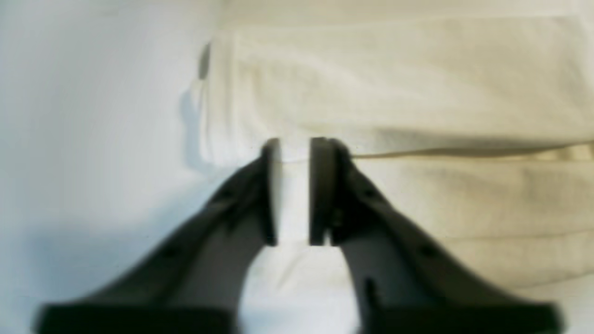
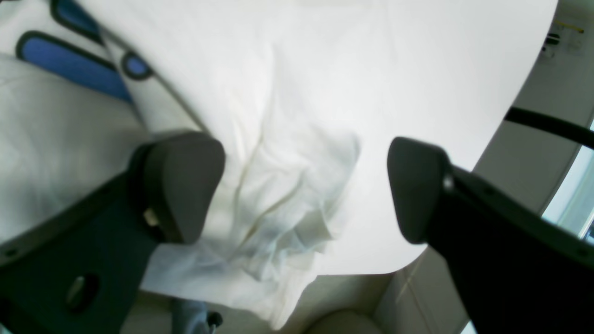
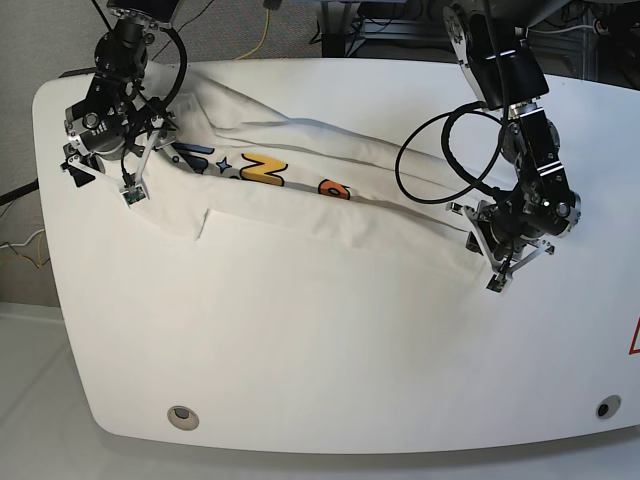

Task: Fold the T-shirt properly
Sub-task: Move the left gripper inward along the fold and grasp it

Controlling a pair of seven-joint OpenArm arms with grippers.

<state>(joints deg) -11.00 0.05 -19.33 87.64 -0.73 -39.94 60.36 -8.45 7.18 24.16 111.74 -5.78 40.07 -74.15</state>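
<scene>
Left hand: the two dark fingers stand nearly together with only a narrow slot between them. A strip of white cloth shows through that slot, but the hand is empty, above the T-shirt. In the base view this hand sits low over the bench, towards its right edge, at the right-hand end of the garment.

Right hand: the two rounded pads stand wide apart, with nothing between them; the hand is released. It hangs above a bunched, wrinkled part of the shirt that reaches the bench edge. In the base view this hand is near the far left corner of the bench, over the left-hand end of the garment.

T-shirt: it lies across the far half of the bench as a long white band, running from the far left corner down towards the right edge. A lengthwise fold covers part of the front. The exposed strip shows coloured print: a small star and yellow and orange letters. The right wrist view shows blue shapes with dark outlines on the cloth beside the left pad.

Bench: white, with rounded corners; its near half is bare apart from two round fittings by the near edge
</scene>
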